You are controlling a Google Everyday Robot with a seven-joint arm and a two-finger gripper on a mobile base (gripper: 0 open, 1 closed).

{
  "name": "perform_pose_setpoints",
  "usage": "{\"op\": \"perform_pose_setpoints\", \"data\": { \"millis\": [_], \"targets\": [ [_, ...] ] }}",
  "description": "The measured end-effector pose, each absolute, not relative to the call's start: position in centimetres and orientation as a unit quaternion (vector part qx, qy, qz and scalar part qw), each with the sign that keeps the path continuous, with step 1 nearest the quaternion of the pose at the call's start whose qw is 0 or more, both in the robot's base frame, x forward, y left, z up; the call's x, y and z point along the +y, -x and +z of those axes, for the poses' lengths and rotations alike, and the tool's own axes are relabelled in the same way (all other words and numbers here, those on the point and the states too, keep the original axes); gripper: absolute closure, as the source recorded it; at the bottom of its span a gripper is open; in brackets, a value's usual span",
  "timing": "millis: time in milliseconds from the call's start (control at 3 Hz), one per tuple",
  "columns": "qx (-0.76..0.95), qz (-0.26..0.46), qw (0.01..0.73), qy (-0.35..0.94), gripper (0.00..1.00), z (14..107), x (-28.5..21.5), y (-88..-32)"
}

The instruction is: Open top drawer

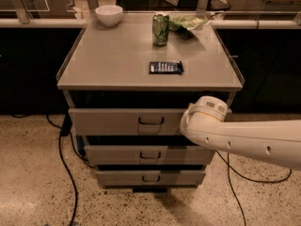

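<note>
Top drawer (108,122): front panel toward me, dark loop handle (151,121) at centre. Gripper (189,122): at the panel's right end, beside the handle; jaw state I cannot tell.

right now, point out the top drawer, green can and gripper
top drawer (108,121): camera view, front panel
green can (161,29): camera view, its side
gripper (187,124): camera view, tip at drawer front

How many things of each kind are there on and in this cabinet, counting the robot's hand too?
Drawers: 3 (top drawer, middle drawer, bottom drawer)
Bowls: 1 (white bowl)
Cans: 1 (green can)
Packets: 2 (dark blue packet, green bag)
Grippers: 1 (gripper, at the top drawer's front, right of its handle)
Total: 8
</note>
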State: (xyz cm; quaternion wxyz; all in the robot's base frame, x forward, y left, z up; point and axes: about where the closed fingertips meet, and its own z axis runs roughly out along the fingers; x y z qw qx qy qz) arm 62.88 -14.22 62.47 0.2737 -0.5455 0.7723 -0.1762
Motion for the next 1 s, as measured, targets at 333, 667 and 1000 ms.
{"op": "perform_pose_setpoints", "data": {
  "millis": [333,667,1000],
  "targets": [
    [0.772,-0.176,0.274,0.546,1.00,62.5,-14.2,-62.9],
    [0.772,-0.176,0.274,0.546,1.00,62.8,-14.2,-62.9],
    [0.772,-0.174,0.274,0.546,1.00,63.6,-14.7,-62.3]
  ]
}}
